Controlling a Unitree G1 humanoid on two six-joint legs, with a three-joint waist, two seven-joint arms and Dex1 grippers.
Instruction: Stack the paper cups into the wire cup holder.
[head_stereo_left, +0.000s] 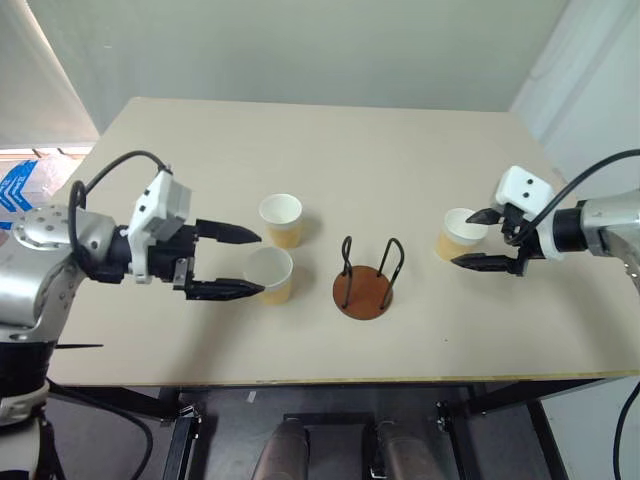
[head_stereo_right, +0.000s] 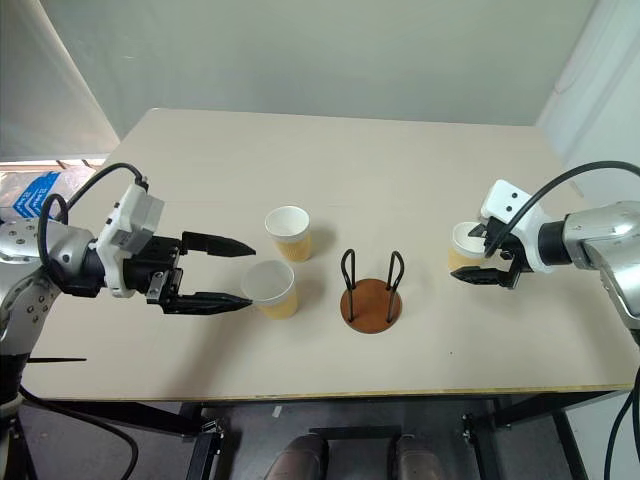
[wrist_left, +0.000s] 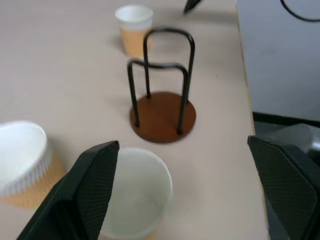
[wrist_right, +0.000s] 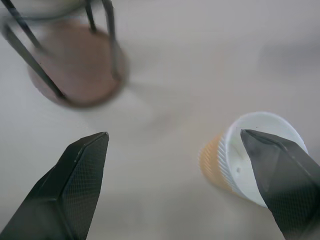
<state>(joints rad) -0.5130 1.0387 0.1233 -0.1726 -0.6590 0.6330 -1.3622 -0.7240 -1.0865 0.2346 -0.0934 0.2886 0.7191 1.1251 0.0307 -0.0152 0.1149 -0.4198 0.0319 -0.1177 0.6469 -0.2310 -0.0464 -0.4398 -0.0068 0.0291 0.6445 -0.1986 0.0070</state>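
Presently, 3 paper cups stand upright on the table (head_stereo_left: 420, 130) and the wire cup holder (head_stereo_left: 364, 280) between them is empty, so no stacking is done. The left gripper (head_stereo_left: 238, 262), jaws wide, hovers above and short of the near cup (head_stereo_left: 270, 274), apparently lined up to grasp it; the far cup (head_stereo_left: 281, 220) stands just behind. The right gripper (head_stereo_right: 476, 252), jaws also wide, hangs beside the right-hand cup (head_stereo_right: 466, 246), holding nothing. The left wrist view shows the near cup's hollow interior and the holder's 2 crossed loops.
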